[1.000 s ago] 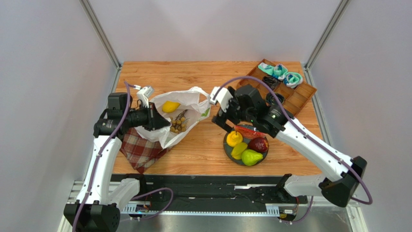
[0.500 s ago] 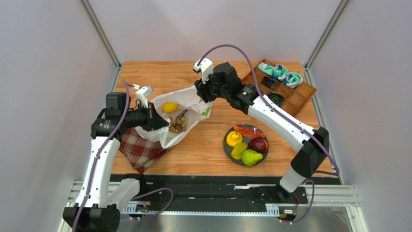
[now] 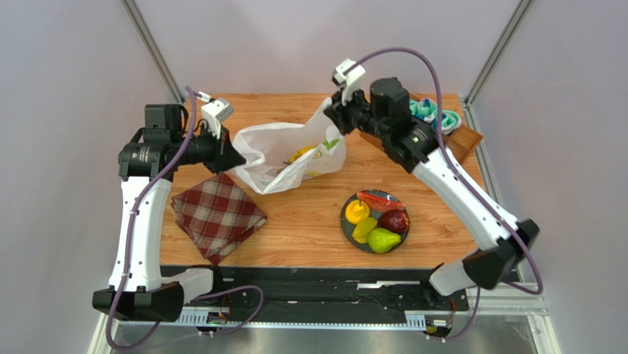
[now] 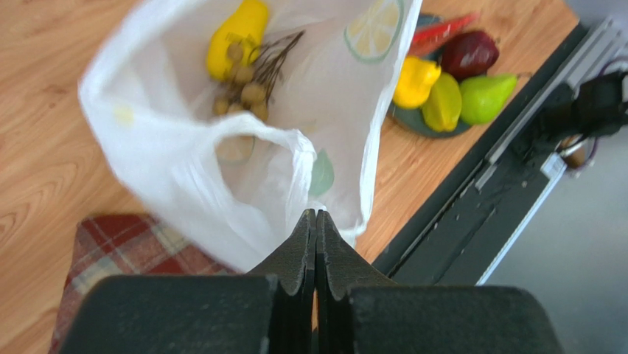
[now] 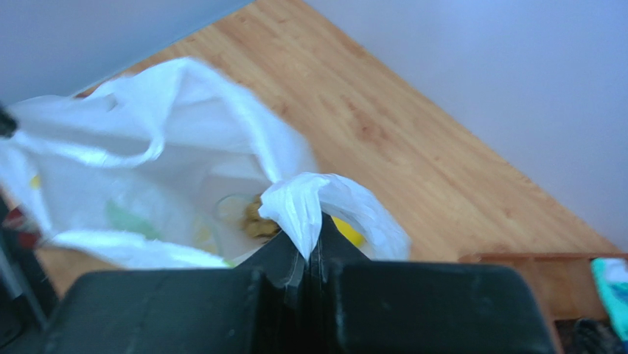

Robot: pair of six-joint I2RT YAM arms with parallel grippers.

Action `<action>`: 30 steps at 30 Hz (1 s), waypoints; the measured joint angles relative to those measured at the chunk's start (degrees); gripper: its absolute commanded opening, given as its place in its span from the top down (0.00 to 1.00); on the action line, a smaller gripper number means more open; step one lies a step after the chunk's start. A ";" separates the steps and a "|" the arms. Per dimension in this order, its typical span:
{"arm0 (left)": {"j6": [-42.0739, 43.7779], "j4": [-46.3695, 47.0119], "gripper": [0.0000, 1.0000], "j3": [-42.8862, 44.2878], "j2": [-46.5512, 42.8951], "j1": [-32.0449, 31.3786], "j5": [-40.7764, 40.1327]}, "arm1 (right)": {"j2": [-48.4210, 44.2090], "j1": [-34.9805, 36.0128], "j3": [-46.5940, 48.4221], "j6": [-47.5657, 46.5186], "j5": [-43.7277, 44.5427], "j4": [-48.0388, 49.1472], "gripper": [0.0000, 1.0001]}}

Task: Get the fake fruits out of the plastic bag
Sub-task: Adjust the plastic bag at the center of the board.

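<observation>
Left pincer [image 4: 315, 225]: clamped on white translucent crinkly plastic bag [image 4: 184, 162].
Right pincer [image 5: 313, 232]: pinching bag's far-right end.
Risk: film slips; yellow plastic mango [image 4: 236, 33], brown grape bunch [image 4: 247, 85] spill off wooden surface [image 3: 309, 221].

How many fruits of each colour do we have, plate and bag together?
Red: 2, slice, apple
Yellow: 2, starfruit, bagged fruit
Yellow-green: 1, oval fruit
Green: 1, pear
Brown: 1, grapes in the bag
Total: 7
</observation>
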 measured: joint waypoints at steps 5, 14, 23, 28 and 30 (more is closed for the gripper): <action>10.56 -8.61 0.14 -3.10 -1.73 -0.02 -1.25 | -13.81 2.29 -19.02 2.93 -4.31 -0.92 1.00; 13.46 -12.17 0.12 11.76 1.60 -5.31 0.72 | -15.21 3.26 -28.17 5.03 -6.84 -6.78 1.00; 13.40 -9.29 0.46 9.60 11.82 -29.18 3.10 | -15.08 1.79 -24.76 4.76 -5.01 -7.45 1.00; 16.15 -3.06 0.81 3.74 18.69 -32.00 -0.72 | -13.86 0.50 -18.64 4.63 -4.42 -7.50 1.00; 16.96 0.13 0.86 1.42 18.16 -33.70 -3.02 | -12.87 0.31 -16.79 4.66 -4.46 -7.39 1.00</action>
